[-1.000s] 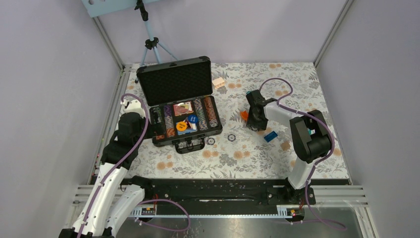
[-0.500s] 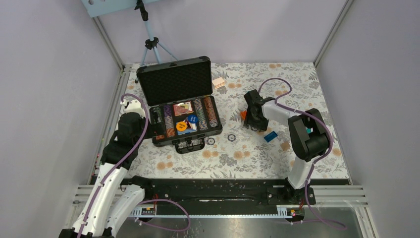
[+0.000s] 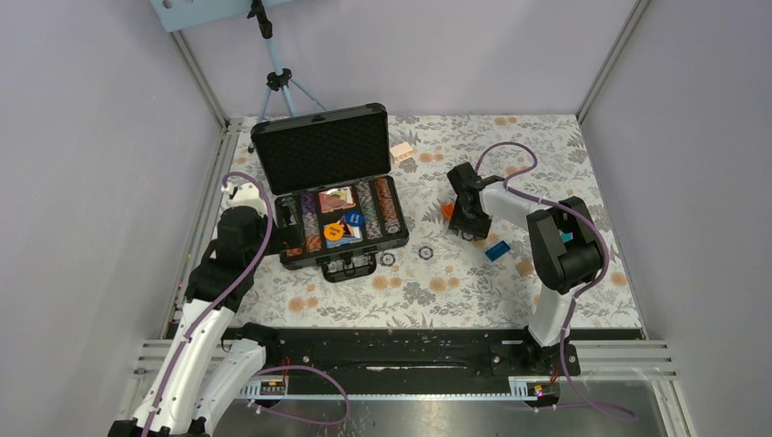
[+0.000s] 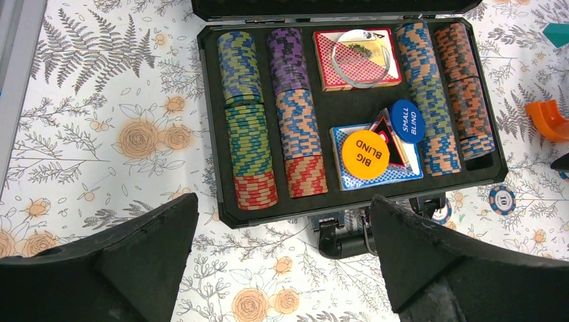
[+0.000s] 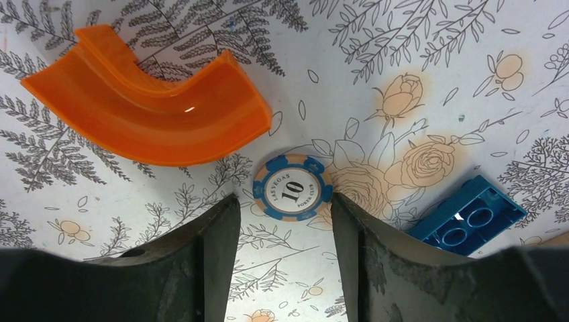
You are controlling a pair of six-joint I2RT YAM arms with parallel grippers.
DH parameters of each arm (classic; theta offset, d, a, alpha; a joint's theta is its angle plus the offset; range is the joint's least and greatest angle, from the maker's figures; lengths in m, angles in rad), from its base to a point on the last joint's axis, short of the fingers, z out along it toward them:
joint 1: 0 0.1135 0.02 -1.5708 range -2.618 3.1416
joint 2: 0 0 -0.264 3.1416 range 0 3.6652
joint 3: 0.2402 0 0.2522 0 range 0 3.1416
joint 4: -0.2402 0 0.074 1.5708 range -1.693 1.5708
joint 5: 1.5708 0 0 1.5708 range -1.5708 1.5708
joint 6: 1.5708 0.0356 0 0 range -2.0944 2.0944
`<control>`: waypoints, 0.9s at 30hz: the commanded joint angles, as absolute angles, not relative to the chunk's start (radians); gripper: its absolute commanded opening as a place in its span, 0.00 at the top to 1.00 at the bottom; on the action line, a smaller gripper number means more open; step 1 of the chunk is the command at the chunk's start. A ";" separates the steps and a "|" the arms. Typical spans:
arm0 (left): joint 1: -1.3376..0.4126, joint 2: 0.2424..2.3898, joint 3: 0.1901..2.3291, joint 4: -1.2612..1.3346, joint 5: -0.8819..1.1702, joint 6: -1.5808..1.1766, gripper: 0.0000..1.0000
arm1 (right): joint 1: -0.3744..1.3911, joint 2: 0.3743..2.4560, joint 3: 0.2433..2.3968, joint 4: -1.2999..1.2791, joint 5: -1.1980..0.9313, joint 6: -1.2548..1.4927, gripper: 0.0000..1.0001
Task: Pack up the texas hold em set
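The texas hold em set's black case [image 3: 320,150] lies open at the left rear, lid up. In the left wrist view its tray [image 4: 355,203] holds rows of striped chips [image 4: 247,137], two card decks and the round "BIG BLIND" [image 4: 365,154] and "SMALL BLIND" discs. My left gripper [image 4: 283,201] hangs open over the case's left end. My right gripper [image 5: 283,204] is open, low over the table. A blue "10" chip [image 5: 292,186] lies flat just at its fingertips. Two more loose chips [image 3: 388,259] [image 3: 424,251] lie in front of the case.
An orange curved block [image 5: 147,107] sits just beyond the blue chip, and a blue toy block [image 5: 470,218] lies beside the right finger. A wooden block [image 3: 401,151] rests right of the lid. A tripod [image 3: 278,82] stands behind the case.
My right gripper has opened slightly. The left arm has not moved.
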State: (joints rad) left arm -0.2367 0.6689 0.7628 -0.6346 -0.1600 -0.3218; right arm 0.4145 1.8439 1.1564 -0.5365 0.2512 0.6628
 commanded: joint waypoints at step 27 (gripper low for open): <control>-0.244 0.657 0.765 -0.595 -0.148 -0.316 0.01 | 0.446 1.807 1.099 -0.498 0.251 0.627 0.57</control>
